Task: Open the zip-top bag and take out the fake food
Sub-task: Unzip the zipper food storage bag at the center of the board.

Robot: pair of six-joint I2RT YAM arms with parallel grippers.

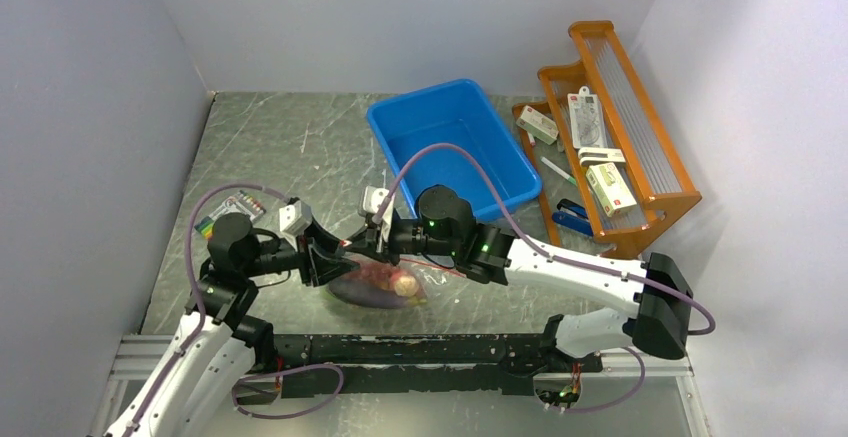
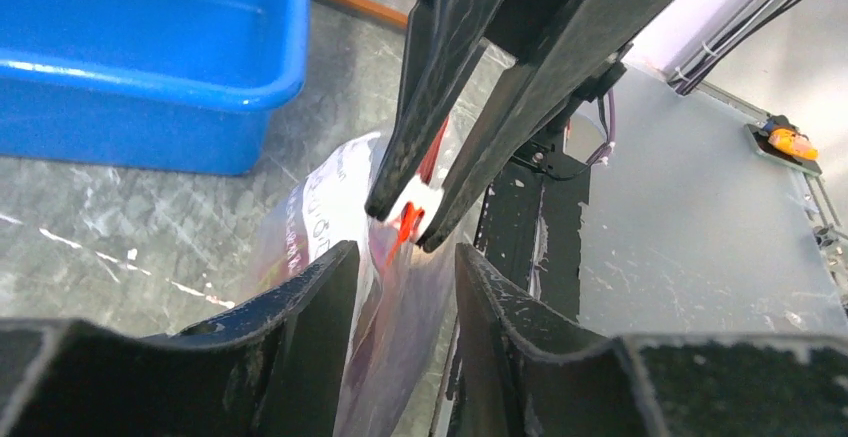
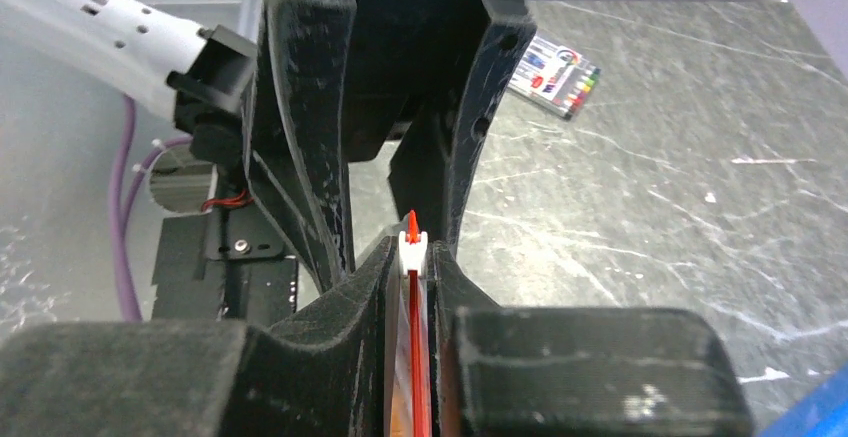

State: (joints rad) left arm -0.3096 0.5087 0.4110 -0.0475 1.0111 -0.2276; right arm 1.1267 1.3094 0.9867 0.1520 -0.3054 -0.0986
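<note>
One zip-top bag point(image 1: 385, 285), one blue bin point(image 1: 452, 145), two tools point(image 1: 338, 259) point(image 1: 366, 243)

A blue bin point(image 1: 440, 122) stands on the grey marbled tabletop point(image 1: 280, 137), just beyond the right claw point(image 1: 358, 245) and a little to its right. Further to the right, well apart from both claws, an orange wooden rack point(image 1: 665, 202) carries several small white boxes point(image 1: 610, 189). A blue object point(image 1: 572, 219) lies at the foot of the rack. A pack of coloured markers point(image 1: 232, 212) lies near the left claw point(image 1: 335, 257), on its left side.
</note>
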